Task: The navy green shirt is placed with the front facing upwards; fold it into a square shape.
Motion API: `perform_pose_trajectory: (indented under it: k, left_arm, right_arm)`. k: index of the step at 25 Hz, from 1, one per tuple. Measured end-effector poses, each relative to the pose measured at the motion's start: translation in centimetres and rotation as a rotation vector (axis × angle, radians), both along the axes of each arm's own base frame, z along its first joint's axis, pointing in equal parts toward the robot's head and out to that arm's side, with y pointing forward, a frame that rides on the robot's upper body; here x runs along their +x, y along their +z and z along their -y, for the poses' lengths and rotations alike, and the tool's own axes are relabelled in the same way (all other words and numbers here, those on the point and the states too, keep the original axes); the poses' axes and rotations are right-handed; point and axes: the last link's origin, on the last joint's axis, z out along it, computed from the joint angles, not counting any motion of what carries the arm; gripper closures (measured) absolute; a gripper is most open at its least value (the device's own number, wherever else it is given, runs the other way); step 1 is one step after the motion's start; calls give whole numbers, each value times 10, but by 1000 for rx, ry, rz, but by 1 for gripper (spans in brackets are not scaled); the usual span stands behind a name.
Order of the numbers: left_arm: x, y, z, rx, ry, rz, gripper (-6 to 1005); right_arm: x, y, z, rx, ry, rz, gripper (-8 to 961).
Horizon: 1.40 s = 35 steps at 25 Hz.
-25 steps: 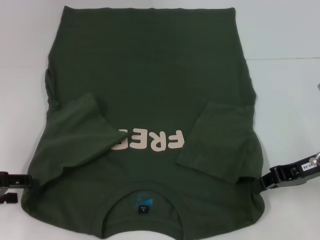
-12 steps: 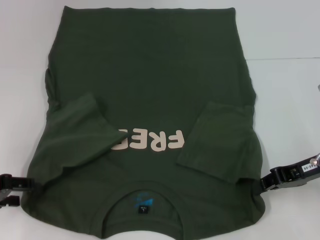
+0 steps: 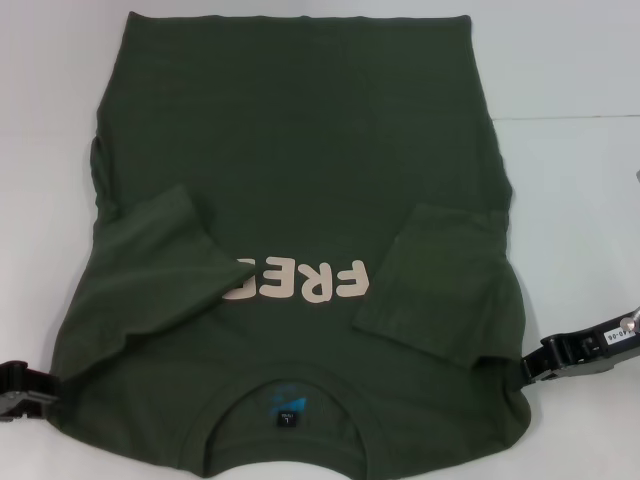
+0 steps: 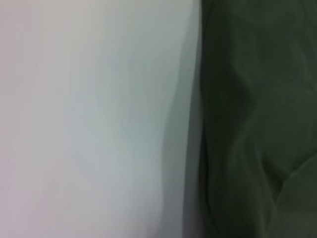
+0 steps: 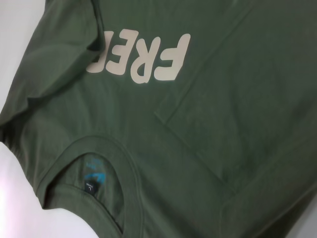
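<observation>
On the white counter (image 3: 570,90) the navy green shirt (image 3: 290,170) lay spread flat, front up, collar (image 3: 288,385) at the near edge toward the robot and hem at the far edge. Cream FREE lettering (image 3: 300,281) showed across the chest, reading upside down in the head view; its left end was partly covered. Both short sleeves were folded inward over the front: left sleeve (image 3: 160,250) lay diagonally over the end of the lettering, right sleeve (image 3: 440,290) lay just beside the letter F. Blue inner label (image 3: 285,405) showed inside the collar.

Left hand (image 3: 25,390) sat at the shirt's near left corner, touching or just beside the shoulder edge, low on the counter. Two dark fingers showed with a gap between them, but whether they gripped cloth could not be told. Left wrist view showed only bare counter and the shirt's side edge (image 4: 257,119), blurred, no fingers visible.

Right hand (image 3: 535,365) sat at the near right shoulder edge, its tip against the fabric; it was clamped on the cloth. Right wrist view showed the collar (image 5: 84,148), lettering (image 5: 138,57) and the folded right sleeve (image 5: 237,99), no fingers in it.

Shirt fabric was mostly smooth, with slight wrinkles along the left side.
</observation>
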Motion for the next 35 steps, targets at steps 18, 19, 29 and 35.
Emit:
perform_pose_trajectory:
  k: [18, 19, 29, 35]
  left_arm:
    - [0, -1, -2, 27, -75, 12, 918]
    - [1, -2, -2, 30, -97, 19, 919]
    - [-6, -20, 12, 108, -384, 123, 918]
    - [-14, -28, 30, 194, -580, 131, 919]
  right_arm:
    - [3, 0, 5, 14, 12, -38, 928]
    - [5, -1, 7, 20, 21, -51, 929]
    - [24, -4, 34, 149, 136, -224, 931]
    - [38, -7, 58, 288, 235, -313, 931]
